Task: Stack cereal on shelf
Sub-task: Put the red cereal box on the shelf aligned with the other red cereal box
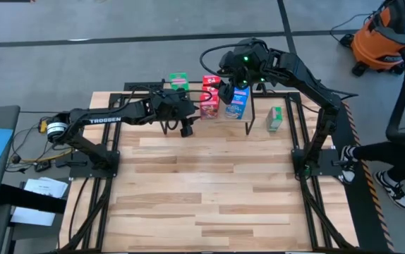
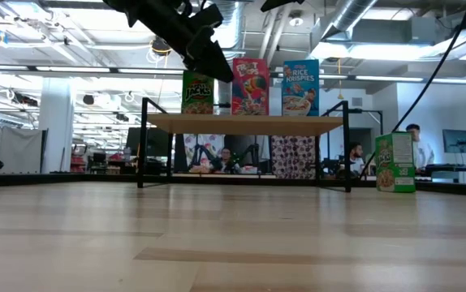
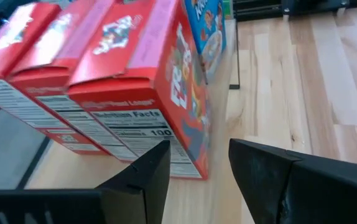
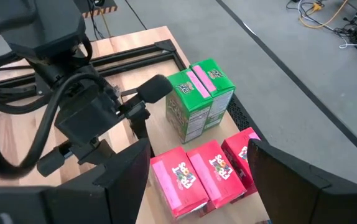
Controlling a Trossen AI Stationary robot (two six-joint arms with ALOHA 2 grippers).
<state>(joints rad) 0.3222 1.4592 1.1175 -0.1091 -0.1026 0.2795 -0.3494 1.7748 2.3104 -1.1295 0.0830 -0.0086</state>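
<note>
The shelf [image 2: 241, 122] stands at the table's far side. On its top stand two green cereal boxes [image 4: 198, 102], three red ones side by side [image 3: 104, 81] and blue ones [image 1: 236, 102]. One more green box [image 1: 274, 118] stands on the table to the right of the shelf. My left gripper [image 3: 200, 168] is open and empty, just left of the red boxes and over the shelf [image 1: 190, 109]. My right gripper [image 4: 197, 168] is open and empty, above the shelf's far right part [image 1: 229, 76].
The shelf's thin black legs [image 2: 347, 146] stand on the slatted tabletop. The near half of the table [image 1: 209, 197] is bare wood. An orange shop vacuum [image 1: 382, 39] stands on the floor at the far right, and people show in the room beyond [image 2: 416, 142].
</note>
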